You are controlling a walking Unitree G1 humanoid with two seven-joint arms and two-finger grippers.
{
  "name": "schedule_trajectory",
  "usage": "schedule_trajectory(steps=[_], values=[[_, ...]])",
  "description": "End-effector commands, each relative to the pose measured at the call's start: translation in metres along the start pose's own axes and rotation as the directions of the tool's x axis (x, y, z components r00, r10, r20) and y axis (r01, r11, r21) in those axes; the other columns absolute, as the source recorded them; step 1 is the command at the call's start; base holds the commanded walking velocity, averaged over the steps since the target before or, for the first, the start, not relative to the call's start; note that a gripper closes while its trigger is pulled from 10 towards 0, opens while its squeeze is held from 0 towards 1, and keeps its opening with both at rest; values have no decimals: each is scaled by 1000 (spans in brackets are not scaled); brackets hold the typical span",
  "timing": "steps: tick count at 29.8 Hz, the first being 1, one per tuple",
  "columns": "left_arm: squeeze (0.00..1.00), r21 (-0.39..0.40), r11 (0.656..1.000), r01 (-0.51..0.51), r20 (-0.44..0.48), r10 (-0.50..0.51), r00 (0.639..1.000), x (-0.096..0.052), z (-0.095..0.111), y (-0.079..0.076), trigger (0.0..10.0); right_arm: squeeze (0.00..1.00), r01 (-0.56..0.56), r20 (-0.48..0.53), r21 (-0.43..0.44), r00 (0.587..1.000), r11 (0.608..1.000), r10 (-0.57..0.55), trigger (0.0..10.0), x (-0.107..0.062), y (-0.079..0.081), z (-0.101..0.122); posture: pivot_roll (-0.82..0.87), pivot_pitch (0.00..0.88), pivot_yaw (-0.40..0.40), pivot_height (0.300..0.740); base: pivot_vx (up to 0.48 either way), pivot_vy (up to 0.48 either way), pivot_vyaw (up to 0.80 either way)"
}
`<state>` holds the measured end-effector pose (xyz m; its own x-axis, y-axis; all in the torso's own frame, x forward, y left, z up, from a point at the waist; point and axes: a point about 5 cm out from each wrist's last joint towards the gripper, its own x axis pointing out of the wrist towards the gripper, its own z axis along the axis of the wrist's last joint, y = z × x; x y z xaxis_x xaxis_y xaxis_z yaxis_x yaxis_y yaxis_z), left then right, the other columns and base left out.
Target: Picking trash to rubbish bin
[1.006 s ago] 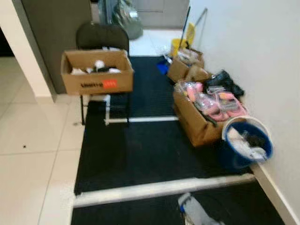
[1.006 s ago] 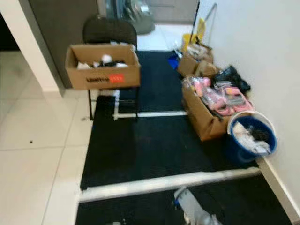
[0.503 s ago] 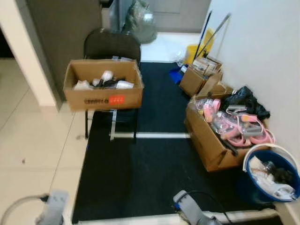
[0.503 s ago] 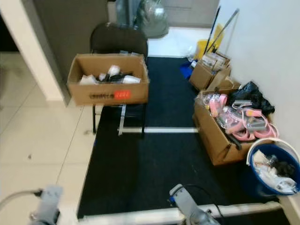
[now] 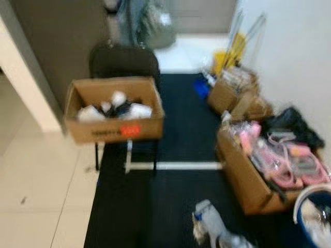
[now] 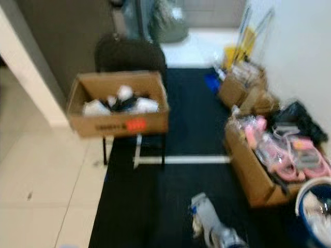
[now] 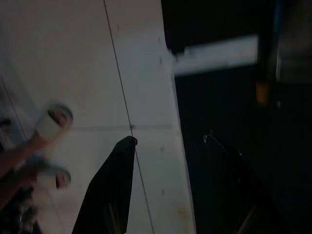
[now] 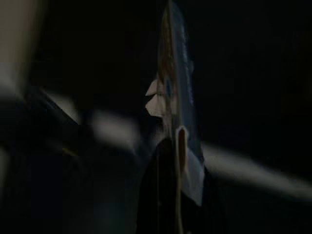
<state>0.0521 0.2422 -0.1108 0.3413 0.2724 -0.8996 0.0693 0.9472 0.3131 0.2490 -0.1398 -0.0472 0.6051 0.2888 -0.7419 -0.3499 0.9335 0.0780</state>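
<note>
The head views are blurred. A blue bucket with a white rim holding scraps stands on the black mat by the right wall. My right arm hangs low at the bottom edge. In the dark right wrist view my right gripper is shut on a thin flat blue-and-white wrapper that sticks out past the fingertips. In the left wrist view my left gripper is open with nothing between its black fingers, over the line where pale tiles meet the mat.
A cardboard box with white and black items rests on a dark chair ahead. Along the right wall stand a box of pink items, smaller boxes, a black bag and mop handles. A white strip crosses the black mat.
The camera has moved forward and the picture is more blurred: chair and box look nearer, the bucket has slid toward the bottom right corner. My right arm still hangs low.
</note>
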Motion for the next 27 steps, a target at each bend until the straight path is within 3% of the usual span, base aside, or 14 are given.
schedule_trajectory(steps=[1, 3, 4, 7, 10, 18, 20, 27], values=[[0, 0, 1000, 3, 9, -3, 1000, 1, 4, -1, 10000, 0, -58, 49, 59, 997, 997, 55, 10000, 3, 10, 7, 236, 56, -19, 740, 480, 0, 0], [0, -1, 1000, 3, 9, -3, 1000, 1, 4, -1, 10000, 0, -99, 80, 69, 992, 993, 93, 10000, 4, 15, 15, 241, 55, -23, 740, 480, 0, 0], [0, -2, 1000, 3, 12, -3, 1000, 1, 5, -2, 10000, 0, -181, 123, 74, 978, 981, 171, 10000, 6, 24, 29, 247, 54, -28, 740, 480, 0, 0], [0, -14, 1000, -1, 29, 1, 1000, 2, 12, -2, 10000, 0, -410, 212, -8, 891, 912, 402, 10000, 8, 59, 67, 255, 51, -38, 740, 480, 0, 0], [0, -20, 1000, -3, 37, 3, 999, 3, 15, -2, 10000, 0, -489, 230, -76, 839, 869, 493, 10000, 7, 77, 83, 261, 49, -43, 740, 480, 0, 0], [0, -26, 1000, 2, 37, -1, 999, 3, 15, -6, 10000, 0, -539, 274, -223, 765, 812, 583, 10000, 4, 107, 111, 259, 56, -43, 740, 480, 0, 0], [0, -28, 1000, 8, 30, -7, 1000, 2, 13, -8, 10000, 0, -559, 290, -275, 728, 783, 622, 10000, 1, 119, 123, 258, 61, -43, 740, 480, 0, 0], [0, -30, 999, 11, 29, -10, 1000, 2, 12, -9, 10000, 0, -533, 355, -301, 707, 791, 612, 10000, -3, 129, 144, 262, 65, -44, 740, 480, 0, 0]])
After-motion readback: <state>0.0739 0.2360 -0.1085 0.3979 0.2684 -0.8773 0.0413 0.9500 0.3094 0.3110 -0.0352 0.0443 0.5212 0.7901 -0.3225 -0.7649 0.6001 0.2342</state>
